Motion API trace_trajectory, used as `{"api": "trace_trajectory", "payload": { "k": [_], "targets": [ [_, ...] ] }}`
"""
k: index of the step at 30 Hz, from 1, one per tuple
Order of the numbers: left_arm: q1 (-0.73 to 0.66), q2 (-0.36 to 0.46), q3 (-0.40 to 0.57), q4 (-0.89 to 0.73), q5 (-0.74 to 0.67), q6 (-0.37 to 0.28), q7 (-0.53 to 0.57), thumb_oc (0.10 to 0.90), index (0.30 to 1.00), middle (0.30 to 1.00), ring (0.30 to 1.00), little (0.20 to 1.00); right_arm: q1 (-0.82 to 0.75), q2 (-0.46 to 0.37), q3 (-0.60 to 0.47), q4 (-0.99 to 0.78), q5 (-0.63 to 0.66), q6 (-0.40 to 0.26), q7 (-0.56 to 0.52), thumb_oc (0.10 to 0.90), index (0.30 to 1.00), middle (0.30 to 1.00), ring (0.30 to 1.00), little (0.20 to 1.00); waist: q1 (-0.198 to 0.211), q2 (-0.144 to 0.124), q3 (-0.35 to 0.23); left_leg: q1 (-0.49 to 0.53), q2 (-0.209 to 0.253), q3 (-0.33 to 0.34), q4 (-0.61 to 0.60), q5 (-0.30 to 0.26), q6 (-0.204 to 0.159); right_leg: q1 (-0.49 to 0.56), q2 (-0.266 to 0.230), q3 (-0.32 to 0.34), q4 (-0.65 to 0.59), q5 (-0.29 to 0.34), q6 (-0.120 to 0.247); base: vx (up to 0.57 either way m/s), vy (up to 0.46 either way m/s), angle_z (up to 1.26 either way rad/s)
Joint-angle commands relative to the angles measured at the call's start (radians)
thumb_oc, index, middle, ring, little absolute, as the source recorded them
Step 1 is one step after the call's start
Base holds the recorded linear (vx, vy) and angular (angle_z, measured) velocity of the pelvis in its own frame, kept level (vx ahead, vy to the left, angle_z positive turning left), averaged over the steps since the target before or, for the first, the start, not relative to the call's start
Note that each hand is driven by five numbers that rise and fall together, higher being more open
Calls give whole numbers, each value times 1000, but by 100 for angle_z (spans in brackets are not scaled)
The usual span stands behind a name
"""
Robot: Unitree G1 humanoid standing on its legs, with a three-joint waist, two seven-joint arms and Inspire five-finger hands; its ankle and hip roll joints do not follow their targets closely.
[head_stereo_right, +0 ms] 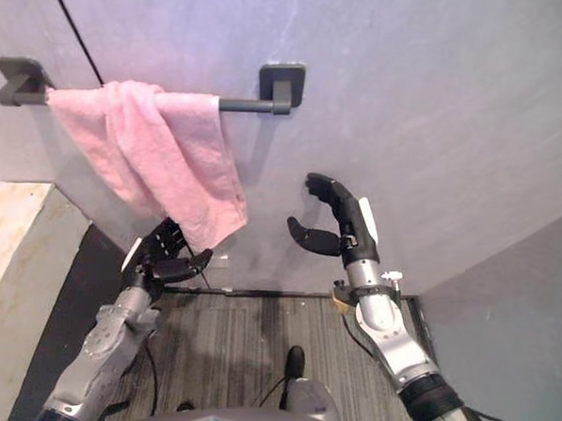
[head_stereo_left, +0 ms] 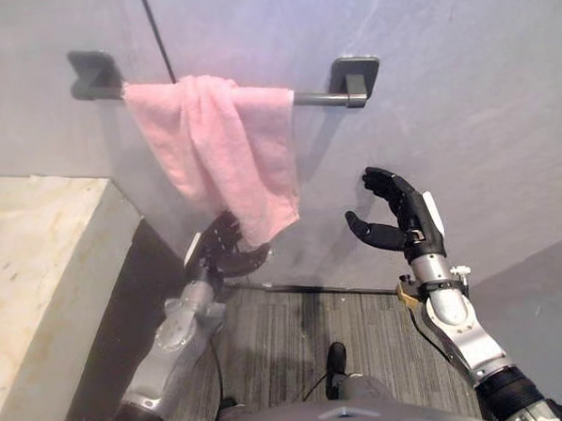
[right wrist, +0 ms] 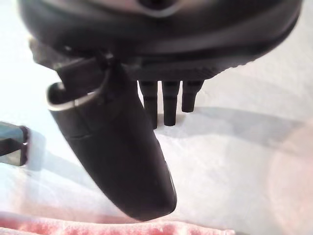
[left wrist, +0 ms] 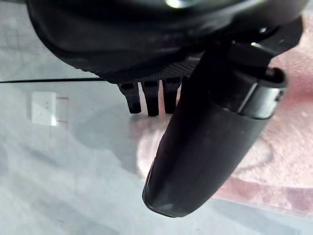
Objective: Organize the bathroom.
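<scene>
The grey wall rises ahead of both hands, and the pale counter lies well off to the outer side of the left hand. Up the wall, above both hands, runs the dark towel bar, and over it hangs the pink towel, bunched toward the end above the left hand, with one long corner drooping down to just above and beside that hand's fingers. The left hand is released, fingers relaxed and holding nothing, near the towel's lowest corner but apparently not touching it. The right hand stands apart on the other side, below the bar's far bracket, likewise loose, with thumb spread from the fingers and nothing in its grasp. The step in hand looks to be straightening the towel so it hangs evenly. To do that well, the left hand should probably pinch the drooping corner gently, while the right reaches up for the edge at the bar, spreading the cloth sideways along the bar, not pulling downward, which could drag it off.
</scene>
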Motion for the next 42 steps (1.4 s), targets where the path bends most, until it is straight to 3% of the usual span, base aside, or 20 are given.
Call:
{"api": "trace_trajectory", "payload": {
  "k": [1, 6, 15, 23, 29, 34, 35, 37, 38, 39, 40, 42],
  "targets": [
    [-116, 27, -27, -82, -12, -122, 2, 800, 900, 900, 900, 900, -113, 15, -14, -149, -10, -100, 34, 800, 900, 900, 900, 900, 12, -9, -57, -69, -118, -6, 2, 5, 70, 109, -57, -11, -6, -133, 130, 0, 0, 0],
    [-125, 28, -57, -80, -6, -136, -3, 800, 900, 900, 900, 900, -162, -11, -7, -151, 100, -52, 113, 800, 900, 900, 900, 900, 29, -16, -73, -66, -122, 0, 2, -7, 71, 116, -62, -25, -6, -141, 132, 0, 0, 0],
    [-171, 37, -81, -55, -24, -116, -8, 800, 900, 900, 900, 900, -364, -22, -1, -77, 153, 34, 67, 800, 900, 900, 900, 900, 59, -20, -83, -68, -131, 0, 2, -10, 71, 121, -72, -42, -6, -133, 137, 1, 11, 0],
    [-186, 43, -89, -53, -39, -100, -22, 800, 900, 900, 900, 900, -499, -21, -7, -25, 215, 117, 112, 800, 900, 900, 900, 900, 80, -26, -85, -74, -140, 6, 2, -14, 79, 115, -93, -67, -6, -117, 148, 5, 29, 6],
    [-188, 45, -88, -57, -43, -96, -37, 800, 900, 900, 900, 900, -552, -25, 2, -15, 208, 162, 131, 800, 900, 900, 900, 900, 93, -34, -82, -77, -145, 10, 2, -15, 83, 112, -102, -82, -6, -107, 156, 16, 29, 11],
    [-190, 40, -100, -49, -42, -97, -38, 800, 900, 900, 900, 900, -577, -17, -8, 4, 181, 158, 103, 800, 900, 900, 900, 900, 97, -42, -79, -78, -150, 19, 2, -18, 89, 110, -111, -91, -3, -99, 161, 17, 30, 16],
    [-189, 41, -100, -49, -45, -97, -39, 800, 900, 900, 900, 900, -577, -17, -12, 5, 180, 156, 94, 767, 851, 851, 851, 851, 98, -43, -78, -78, -150, 19, 2, -19, 90, 109, -114, -94, -2, -95, 162, 7, 6, 14],
    [-187, 42, -99, -52, -45, -96, -39, 800, 900, 900, 900, 900, -574, -15, -18, 3, 172, 151, 82, 762, 844, 844, 844, 844, 98, -44, -76, -78, -151, 19, 2, -20, 92, 106, -117, -94, 0, -91, 164, 8, 4, 8],
    [-186, 42, -99, -53, -45, -96, -40, 800, 900, 900, 900, 900, -572, -14, -20, 2, 169, 149, 80, 736, 804, 804, 804, 804, 98, -44, -76, -78, -151, 20, 2, -20, 92, 106, -117, -95, 0, -91, 164, 5, 4, 4],
    [-180, 42, -94, -58, -46, -96, -42, 800, 900, 900, 900, 900, -562, -14, -28, -6, 163, 144, 64, 524, 486, 486, 486, 486, 97, -44, -73, -77, -152, 21, 2, -20, 92, 104, -119, -94, 2, -86, 165, 0, 0, 0],
    [-179, 42, -93, -59, -46, -95, -43, 800, 900, 900, 900, 900, -560, -14, -29, -8, 162, 145, 63, 524, 486, 486, 486, 486, 97, -44, -73, -77, -152, 21, 2, -21, 93, 104, -120, -94, 2, -85, 165, 0, 0, 0],
    [-175, 41, -91, -67, -41, -98, -43, 800, 900, 900, 900, 900, -543, -10, -40, -24, 149, 143, 50, 420, 331, 331, 331, 331, 94, -43, -68, -75, -153, 24, 2, -23, 96, 99, -123, -91, 5, -81, 165, 0, 0, 0]
  ]
}}
